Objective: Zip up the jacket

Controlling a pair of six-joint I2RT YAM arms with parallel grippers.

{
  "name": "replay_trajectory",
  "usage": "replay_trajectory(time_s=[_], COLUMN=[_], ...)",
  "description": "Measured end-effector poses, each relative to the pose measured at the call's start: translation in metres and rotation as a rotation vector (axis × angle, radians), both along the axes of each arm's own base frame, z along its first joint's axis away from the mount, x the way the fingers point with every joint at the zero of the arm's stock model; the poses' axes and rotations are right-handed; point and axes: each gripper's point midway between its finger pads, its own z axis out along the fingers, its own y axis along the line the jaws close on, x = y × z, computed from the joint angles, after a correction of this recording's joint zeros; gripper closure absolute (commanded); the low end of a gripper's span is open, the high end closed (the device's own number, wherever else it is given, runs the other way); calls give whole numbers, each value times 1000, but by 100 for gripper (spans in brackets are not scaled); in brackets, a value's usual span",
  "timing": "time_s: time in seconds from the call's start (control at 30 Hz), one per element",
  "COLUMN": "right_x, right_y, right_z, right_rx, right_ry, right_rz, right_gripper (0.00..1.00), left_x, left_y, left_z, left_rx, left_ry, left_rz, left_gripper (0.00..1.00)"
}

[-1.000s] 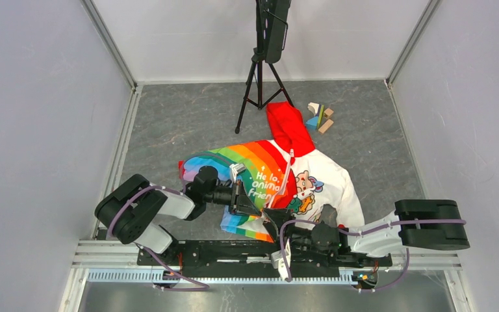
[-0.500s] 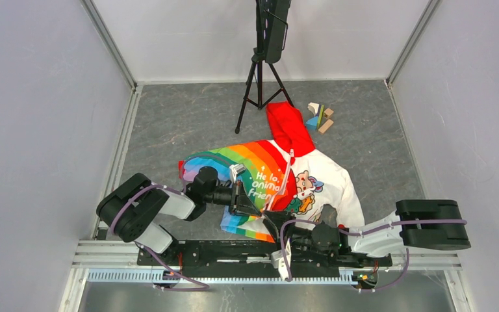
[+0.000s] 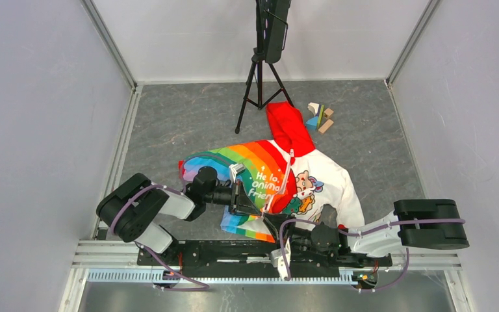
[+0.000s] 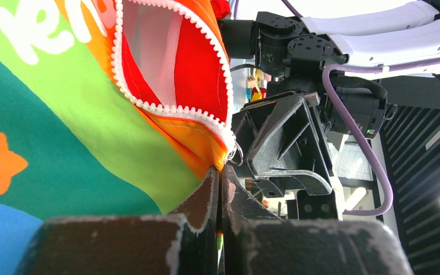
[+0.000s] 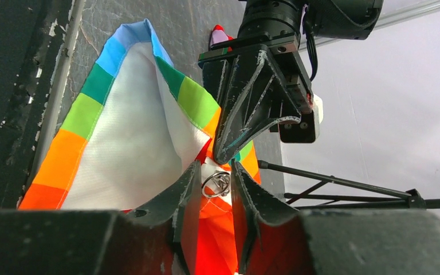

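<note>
The jacket (image 3: 279,172) lies flat, red hood (image 3: 288,127) far, rainbow half (image 3: 234,162) left, white cartoon half (image 3: 328,182) right, front open. My left gripper (image 3: 250,207) is shut on the rainbow half's bottom hem corner (image 4: 206,146), just below the white zipper teeth (image 4: 172,109); its jaws (image 4: 220,169) are pressed together on the fabric. My right gripper (image 3: 274,225) meets it from the near side. In the right wrist view its fingers (image 5: 216,167) are closing on the metal ring zipper pull (image 5: 216,183) from both sides, orange and red fabric behind it.
A black tripod (image 3: 260,71) stands behind the hood. Several small wooden blocks (image 3: 319,117) lie right of the hood. Grey walls close in both sides. The arms' mounting rail (image 3: 234,250) runs along the near edge.
The right gripper has narrowed around the zipper pull at the hem. The left gripper and the jacket have barely moved.
</note>
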Motion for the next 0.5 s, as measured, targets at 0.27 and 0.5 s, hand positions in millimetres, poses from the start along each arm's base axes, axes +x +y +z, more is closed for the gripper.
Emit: replay_trajectory(time_s=[0.27,0.5], right_x=[-1,-1], right_y=[-1,-1], right_z=[-5,-6], right_rx=[-13,-15], right_ry=[14,25], right_rz=[1,-2], right_gripper=[85,90], left_x=[0,1], left_y=[1,1], left_z=[0,0], left_rx=[0,0], left_ry=[-1,-2], left_rz=[4,7], left_gripper=[98,98])
